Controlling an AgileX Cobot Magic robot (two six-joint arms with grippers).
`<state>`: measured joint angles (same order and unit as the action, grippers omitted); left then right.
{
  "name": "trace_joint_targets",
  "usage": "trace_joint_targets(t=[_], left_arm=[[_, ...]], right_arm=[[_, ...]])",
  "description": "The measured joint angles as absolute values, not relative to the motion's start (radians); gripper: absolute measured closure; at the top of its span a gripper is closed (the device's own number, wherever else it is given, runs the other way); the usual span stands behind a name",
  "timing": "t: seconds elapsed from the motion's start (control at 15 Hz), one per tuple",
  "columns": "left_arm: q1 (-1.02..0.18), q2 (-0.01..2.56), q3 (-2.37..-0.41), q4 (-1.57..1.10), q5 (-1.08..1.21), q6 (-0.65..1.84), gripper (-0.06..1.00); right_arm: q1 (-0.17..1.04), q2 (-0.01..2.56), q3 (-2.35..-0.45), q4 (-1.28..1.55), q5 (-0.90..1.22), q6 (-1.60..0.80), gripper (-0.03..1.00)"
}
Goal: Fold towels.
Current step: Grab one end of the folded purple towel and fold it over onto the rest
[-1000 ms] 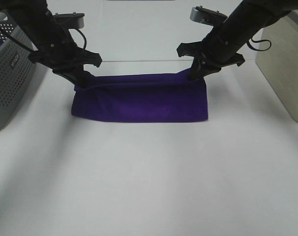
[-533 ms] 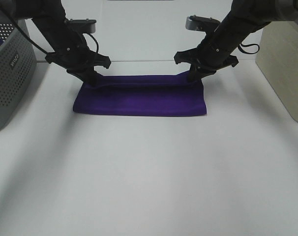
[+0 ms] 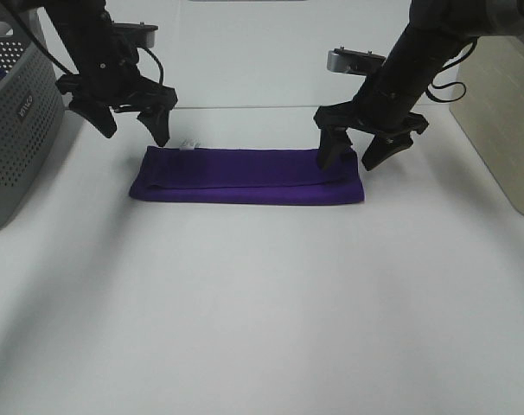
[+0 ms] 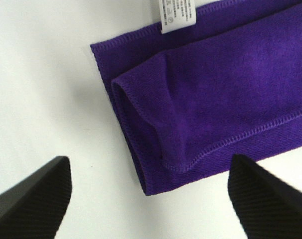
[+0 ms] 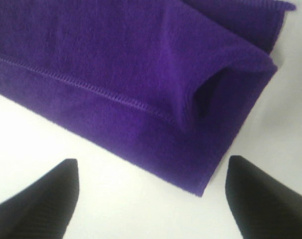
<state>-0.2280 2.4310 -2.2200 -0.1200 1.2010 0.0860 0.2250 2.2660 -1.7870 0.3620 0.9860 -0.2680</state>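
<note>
The purple towel (image 3: 245,175) lies folded into a long flat strip on the white table, with its white tag (image 3: 189,144) at the far left corner. My left gripper (image 3: 134,131) hangs open just above the strip's far left end, holding nothing. My right gripper (image 3: 357,156) hangs open over the strip's right end, holding nothing. The left wrist view shows the towel's folded left end (image 4: 206,94), the tag (image 4: 176,12) and both black fingertips (image 4: 36,194) apart. The right wrist view shows the folded right end (image 5: 141,74) between spread fingertips (image 5: 260,199).
A grey perforated basket (image 3: 11,130) stands at the left edge of the table. A beige box (image 3: 504,112) stands at the right edge. The white table (image 3: 262,303) stretches wide in front of the towel.
Both grippers have let go of the towel's far edge and opened. The towel has dropped into a narrower flat strip.
</note>
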Motion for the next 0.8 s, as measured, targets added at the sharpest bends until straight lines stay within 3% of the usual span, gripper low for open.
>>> trace_joint_targets(t=[0.53,0.8], left_arm=[[-0.080,2.579,-2.224,-0.447,1.212,0.211,0.15],[-0.063,2.602,-2.231,-0.505,1.216,0.222,0.16]], right_arm=[[0.225,2.130,-1.788,0.351,1.083,-0.268,0.16],[0.225,2.130,-1.788,0.351,1.104,-0.268,0.16]])
